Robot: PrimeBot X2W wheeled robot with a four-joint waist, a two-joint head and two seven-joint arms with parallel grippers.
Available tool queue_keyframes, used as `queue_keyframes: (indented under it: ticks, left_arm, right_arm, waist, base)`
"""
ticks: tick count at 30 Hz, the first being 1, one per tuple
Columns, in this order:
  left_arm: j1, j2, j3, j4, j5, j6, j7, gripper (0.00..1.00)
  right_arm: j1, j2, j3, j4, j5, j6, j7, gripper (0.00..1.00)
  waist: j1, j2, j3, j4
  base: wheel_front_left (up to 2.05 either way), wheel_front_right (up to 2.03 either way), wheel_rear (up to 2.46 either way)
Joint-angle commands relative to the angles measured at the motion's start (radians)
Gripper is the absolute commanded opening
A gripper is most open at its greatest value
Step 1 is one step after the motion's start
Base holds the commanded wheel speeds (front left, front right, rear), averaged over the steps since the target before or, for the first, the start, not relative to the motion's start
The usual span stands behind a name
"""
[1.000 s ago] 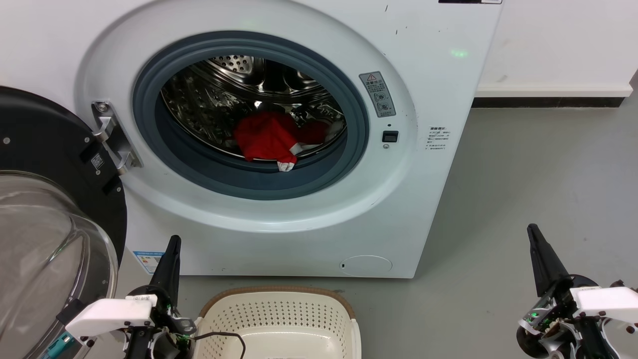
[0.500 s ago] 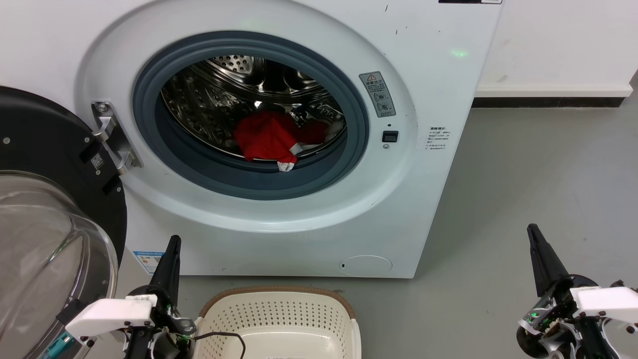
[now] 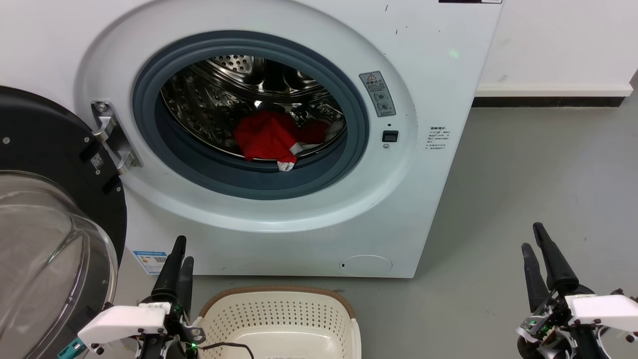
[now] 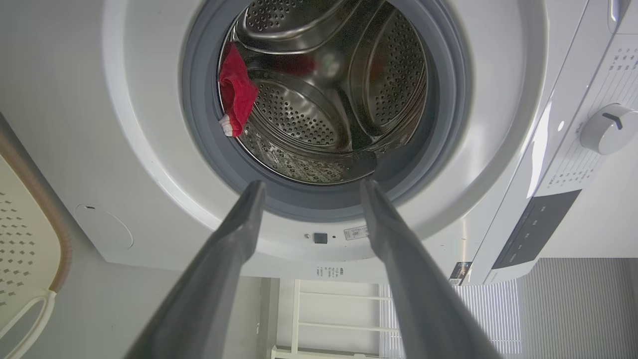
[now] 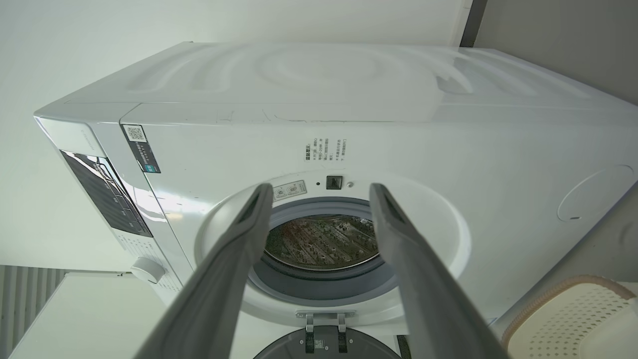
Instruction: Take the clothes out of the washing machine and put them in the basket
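From the head, the left gripper stands at the lower left, its two dark fingers pointing up and a little apart, holding nothing. Its tips lie over the foot of the washing machine, just left of the basket. The right gripper stands at the lower right over the bare grey floor, fingers spread in a narrow V, empty and well clear of the machine. The clothes lie in the steel drum, a red heap at its front bottom, one white-and-grey cuff hanging onto the grey gasket. The door is swung wide open to the left, its glass bowl close beside the left arm. The basket sits on the floor before the machine, nothing showing in the part that is in view.

In the left wrist view, the left gripper shows its fingers wide apart and touching nothing, aimed at the open drum. The clothes cling to the drum's edge by the gasket. The basket rim shows at one side.

In the right wrist view, the right gripper has its fingers spread wide and empty, framing the porthole. The door and a corner of the basket sit along the bottom edge.
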Motion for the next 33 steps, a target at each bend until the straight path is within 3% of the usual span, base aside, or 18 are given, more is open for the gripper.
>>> queue_keyframes:
  ticks: [1, 10, 33]
  left_arm:
    - [-0.031, 0.003, -0.008, -0.019, 0.014, 0.0, -0.012, 1.0]
    - [-0.042, 0.003, -0.034, -0.035, 0.122, 0.0, -0.053, 1.0]
    - [-0.061, 0.003, -0.071, -0.102, 0.606, 0.001, -0.143, 1.0]
  right_arm:
    - [-0.011, 0.0, 0.004, -0.028, -0.013, 0.0, -0.012, 1.0]
    - [0.005, 0.0, 0.003, -0.06, -0.088, 0.0, -0.054, 1.0]
    - [0.039, 0.0, 0.017, -0.157, -0.695, 0.0, -0.143, 1.0]
  waist:
    - [0.0, 0.0, 0.0, 0.0]
    - [0.0, 0.0, 0.0, 0.0]
    - [0.0, 0.0, -0.002, 0.004]
  base:
    - [0.0, 0.0, 0.0]
    - [0.0, 0.0, 0.0]
    - [0.0, 0.0, 0.0]
